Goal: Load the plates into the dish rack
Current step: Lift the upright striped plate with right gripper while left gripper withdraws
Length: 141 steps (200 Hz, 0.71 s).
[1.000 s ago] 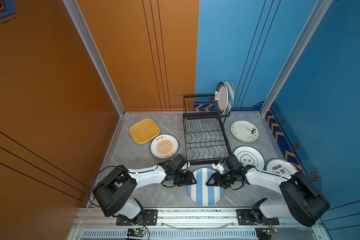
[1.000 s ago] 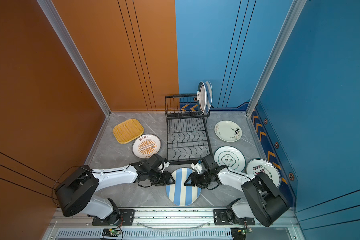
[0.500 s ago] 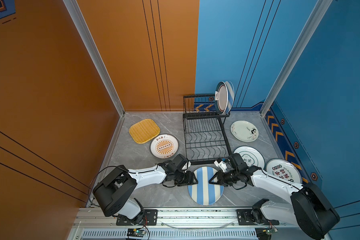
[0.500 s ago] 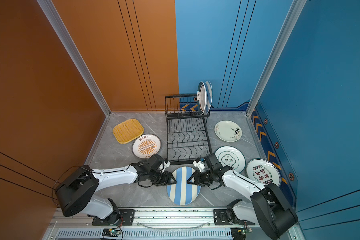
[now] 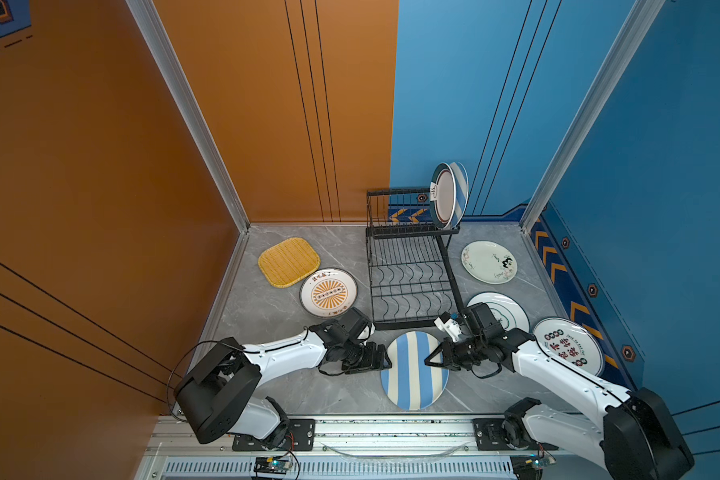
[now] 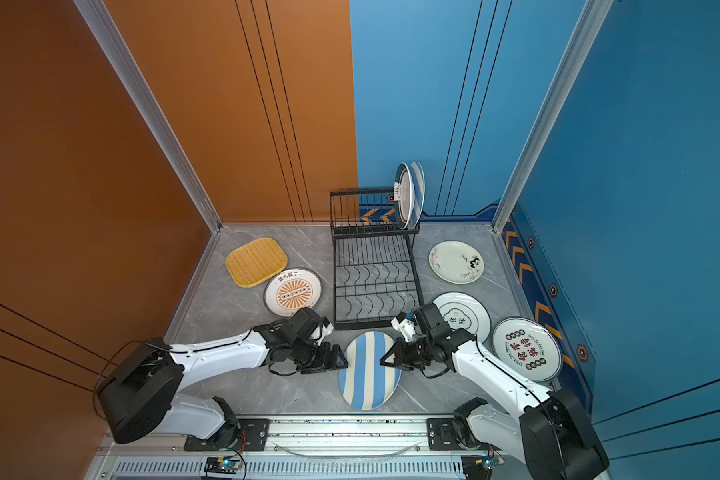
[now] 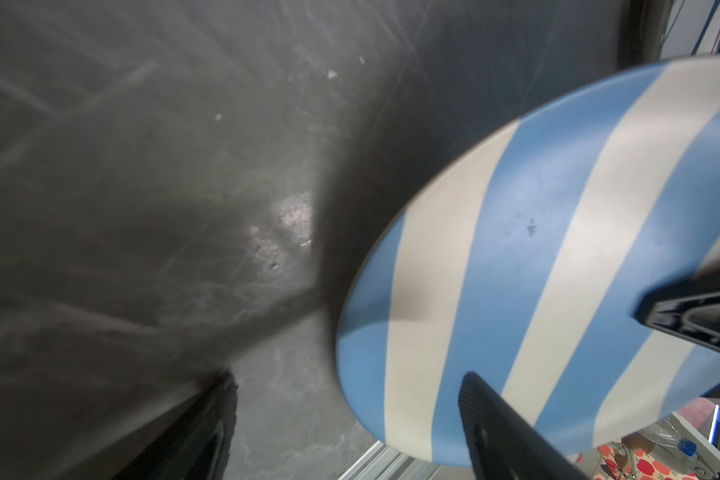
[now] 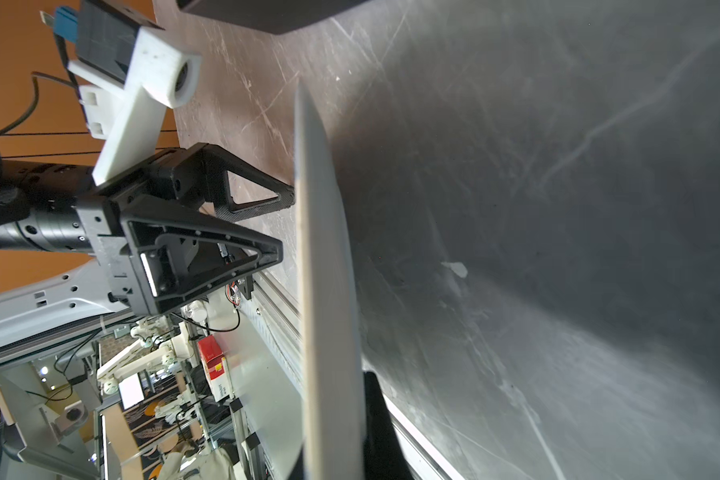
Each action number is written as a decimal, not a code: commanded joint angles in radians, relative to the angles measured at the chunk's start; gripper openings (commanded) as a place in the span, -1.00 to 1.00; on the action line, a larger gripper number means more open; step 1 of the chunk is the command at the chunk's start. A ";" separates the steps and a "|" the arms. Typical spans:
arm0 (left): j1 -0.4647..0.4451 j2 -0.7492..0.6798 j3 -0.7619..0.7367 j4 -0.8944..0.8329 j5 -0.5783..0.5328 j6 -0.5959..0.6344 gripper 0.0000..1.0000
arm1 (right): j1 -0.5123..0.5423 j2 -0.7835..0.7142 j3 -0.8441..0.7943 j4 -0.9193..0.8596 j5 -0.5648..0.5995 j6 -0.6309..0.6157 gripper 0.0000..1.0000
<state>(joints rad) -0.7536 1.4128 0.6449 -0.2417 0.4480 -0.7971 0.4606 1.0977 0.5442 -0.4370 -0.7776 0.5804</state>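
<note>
A blue-and-cream striped plate (image 5: 414, 370) (image 6: 368, 370) lies near the front edge, below the black wire dish rack (image 5: 410, 282) (image 6: 375, 282). My right gripper (image 5: 430, 360) (image 8: 337, 415) is shut on its right rim, and in the right wrist view the plate (image 8: 329, 291) shows edge-on, tilted off the table. My left gripper (image 5: 385, 360) (image 7: 348, 376) stands open at the left rim; the plate (image 7: 516, 249) reaches between its jaws without being pinched. Two plates (image 5: 447, 195) stand upright on the rack's upper shelf.
A yellow woven plate (image 5: 288, 262) and an orange sunburst plate (image 5: 328, 292) lie left of the rack. On its right lie a floral plate (image 5: 489, 262), a green-rimmed plate (image 5: 508, 311) partly under my right wrist, and a red-character plate (image 5: 568, 345). Walls stand close on three sides.
My right gripper has closed onto the striped plate's right rim. My left gripper has opened wider at the left rim. The plate has shifted slightly.
</note>
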 commanded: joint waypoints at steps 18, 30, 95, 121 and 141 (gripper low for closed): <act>0.055 -0.059 0.048 -0.144 -0.047 0.048 0.89 | -0.010 -0.097 0.192 -0.255 0.101 -0.054 -1.00; 0.078 -0.073 0.057 -0.158 -0.050 0.052 0.91 | -0.013 -0.113 0.276 -0.333 0.154 -0.070 -1.00; 0.194 -0.125 0.116 -0.214 -0.063 0.094 0.99 | -0.018 -0.043 0.756 -0.550 0.478 -0.123 -1.00; 0.219 -0.113 0.133 -0.215 -0.059 0.107 0.96 | -0.017 0.035 0.926 -0.560 0.612 -0.152 -1.00; 0.234 -0.099 0.145 -0.213 -0.058 0.121 0.96 | -0.017 0.121 1.064 -0.556 0.731 -0.197 -1.00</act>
<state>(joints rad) -0.5381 1.3022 0.7570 -0.4206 0.4004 -0.7170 0.4503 1.1439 1.4773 -0.9695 -0.2424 0.4522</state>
